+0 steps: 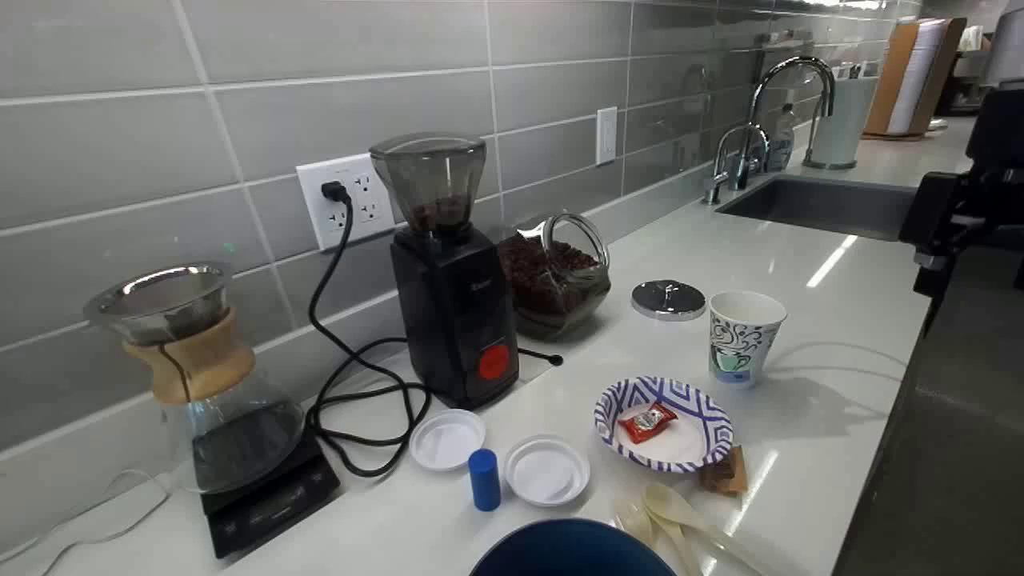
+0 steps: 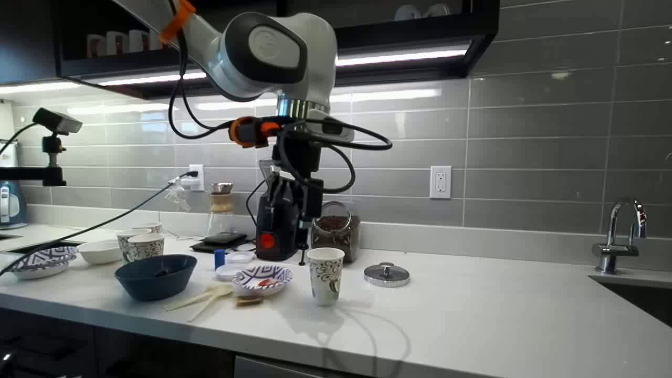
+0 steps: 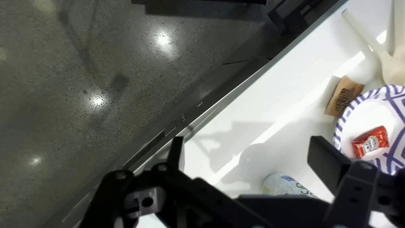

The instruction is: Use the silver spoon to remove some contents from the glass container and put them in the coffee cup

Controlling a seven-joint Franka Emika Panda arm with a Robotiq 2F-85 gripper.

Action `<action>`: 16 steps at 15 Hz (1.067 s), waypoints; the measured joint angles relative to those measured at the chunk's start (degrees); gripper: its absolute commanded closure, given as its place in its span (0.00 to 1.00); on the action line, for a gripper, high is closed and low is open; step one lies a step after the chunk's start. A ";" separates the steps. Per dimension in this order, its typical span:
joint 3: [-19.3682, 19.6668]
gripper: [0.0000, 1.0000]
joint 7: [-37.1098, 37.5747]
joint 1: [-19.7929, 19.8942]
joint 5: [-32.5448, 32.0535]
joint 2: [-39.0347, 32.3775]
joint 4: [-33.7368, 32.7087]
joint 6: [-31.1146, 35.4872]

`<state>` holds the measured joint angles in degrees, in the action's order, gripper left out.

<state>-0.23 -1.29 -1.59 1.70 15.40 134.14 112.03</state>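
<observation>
My gripper (image 3: 248, 147) is open and empty in the wrist view, its fingers wide apart above the counter near its front edge. It also shows in both exterior views (image 2: 304, 226) (image 1: 934, 256). The coffee cup (image 1: 744, 344), white paper with a teal-green pattern, stands upright; the wrist view shows its lower part (image 3: 281, 185) beyond the gripper body. The glass container (image 1: 552, 292), a clear jar of dark brown beans with a tilted round mouth, stands against the wall beside the black grinder (image 1: 456, 312); its lid is off. The silver spoon is hidden or out of view.
The jar's shiny lid (image 1: 669, 298) lies near the cup. A patterned paper bowl (image 1: 708, 432) holds a red packet (image 1: 646, 422). Pale spoons (image 1: 680, 520) and a dark blue bowl (image 2: 156, 275) lie further along. The pour-over carafe (image 1: 240, 440) stands past the grinder. A sink (image 1: 824, 204) is at the far end.
</observation>
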 measured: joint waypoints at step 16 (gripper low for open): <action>-5.34 0.00 -4.37 -3.93 -2.92 -3.17 -7.09 1.69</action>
<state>-5.58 -5.66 -5.52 -1.22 12.23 127.05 113.72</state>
